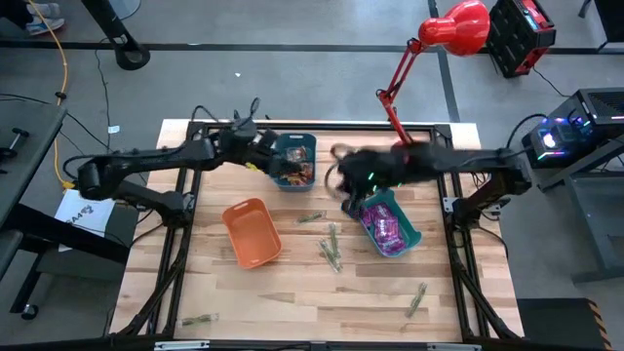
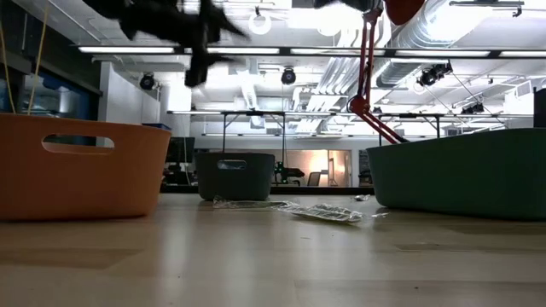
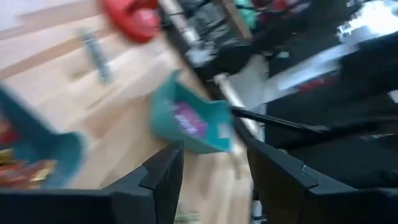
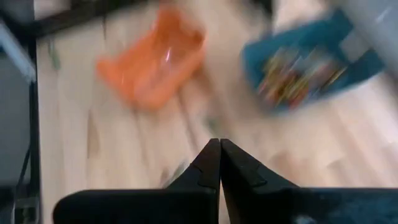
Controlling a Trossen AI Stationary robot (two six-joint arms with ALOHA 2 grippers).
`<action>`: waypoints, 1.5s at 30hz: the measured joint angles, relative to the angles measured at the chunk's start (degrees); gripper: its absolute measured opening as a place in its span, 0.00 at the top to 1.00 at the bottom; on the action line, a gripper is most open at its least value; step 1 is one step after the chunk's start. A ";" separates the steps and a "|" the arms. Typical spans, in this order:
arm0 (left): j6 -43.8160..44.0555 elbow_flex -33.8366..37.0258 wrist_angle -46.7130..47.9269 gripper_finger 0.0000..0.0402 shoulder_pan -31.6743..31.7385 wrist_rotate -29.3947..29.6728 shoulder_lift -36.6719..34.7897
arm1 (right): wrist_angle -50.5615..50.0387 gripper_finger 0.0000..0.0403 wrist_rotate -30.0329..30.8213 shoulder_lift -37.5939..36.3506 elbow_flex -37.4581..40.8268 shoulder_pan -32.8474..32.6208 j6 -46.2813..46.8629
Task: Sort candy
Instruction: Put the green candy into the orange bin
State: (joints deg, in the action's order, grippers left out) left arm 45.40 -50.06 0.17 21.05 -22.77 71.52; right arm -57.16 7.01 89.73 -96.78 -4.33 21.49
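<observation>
While purple packets already fill the teal bin just below the right end effector, pinched closed and empty, and the parted, empty left end effector hovers beside the blue bin of orange-brown pieces, greenish sticks remain scattered on the table, the orange bin apparently empty.

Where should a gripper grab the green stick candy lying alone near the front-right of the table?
Probably across its middle, coming straight down. In the high view the stick candy lies flat on bare table, thin and slanted, nothing touching it, so set the fingers across its narrow width. The right gripper sits by the teal bin, nearer than the left gripper.
</observation>
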 joint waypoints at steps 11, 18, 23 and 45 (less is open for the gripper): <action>-2.57 -0.07 0.38 0.57 -8.52 16.49 -19.82 | 34.68 0.67 -7.90 0.72 32.92 -5.74 23.65; -2.48 -0.09 2.49 0.57 -9.68 19.45 -22.79 | 31.16 0.60 -4.66 11.18 28.72 -5.91 30.17; -1.52 -0.09 3.30 0.57 -9.71 19.66 -22.19 | 17.26 0.60 -2.19 21.00 19.66 -5.91 32.26; -0.56 -0.02 -5.68 0.57 -9.36 19.46 -26.01 | 6.00 0.95 7.21 30.40 8.30 -5.56 32.44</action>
State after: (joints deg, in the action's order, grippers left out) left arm 44.84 -50.09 -5.52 11.69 -3.31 45.52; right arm -51.16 14.22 120.14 -88.49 -9.89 53.93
